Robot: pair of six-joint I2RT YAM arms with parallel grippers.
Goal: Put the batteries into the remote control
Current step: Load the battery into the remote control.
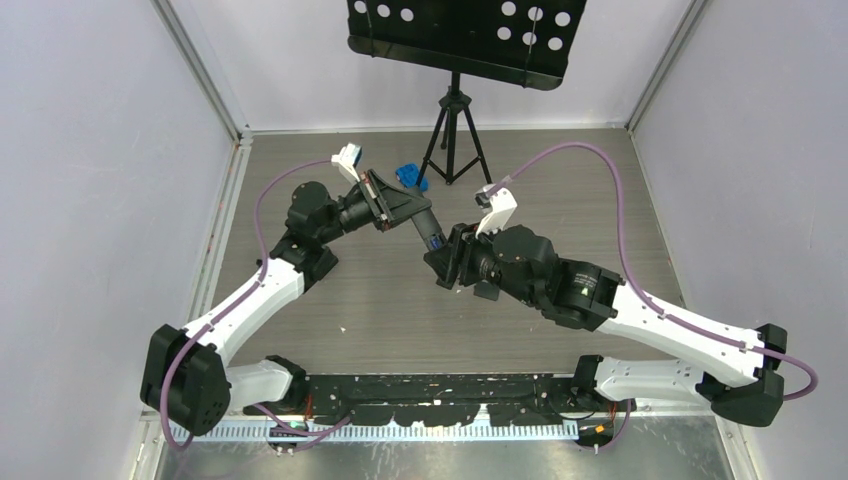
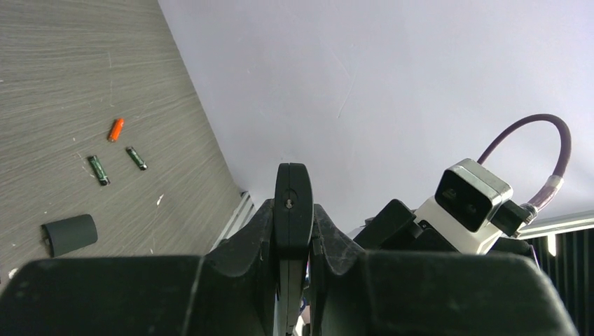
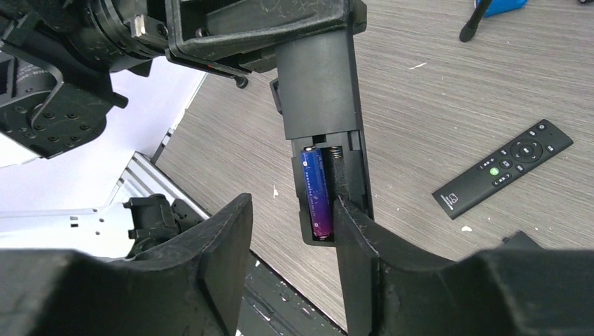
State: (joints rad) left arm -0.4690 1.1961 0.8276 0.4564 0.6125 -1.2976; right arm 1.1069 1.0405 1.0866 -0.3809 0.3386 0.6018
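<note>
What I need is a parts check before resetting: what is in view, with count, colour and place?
remote control: one, black, held off the table, battery bay open
purple battery: one, purple-blue, seated in the bay, neighbouring slot empty
orange battery: one, orange, loose on the table
green batteries: two, dark green, near the orange one
curved piece: one, dark grey, on the table
buttoned remote: one, black, flat on the table
blue object: one, blue, by the tripod's foot
tripod: one, black, far side, carrying a perforated board
table: one, grey wood-grain
left gripper: black, shut on the remote control
right gripper: black, open, at the bay's end
</note>
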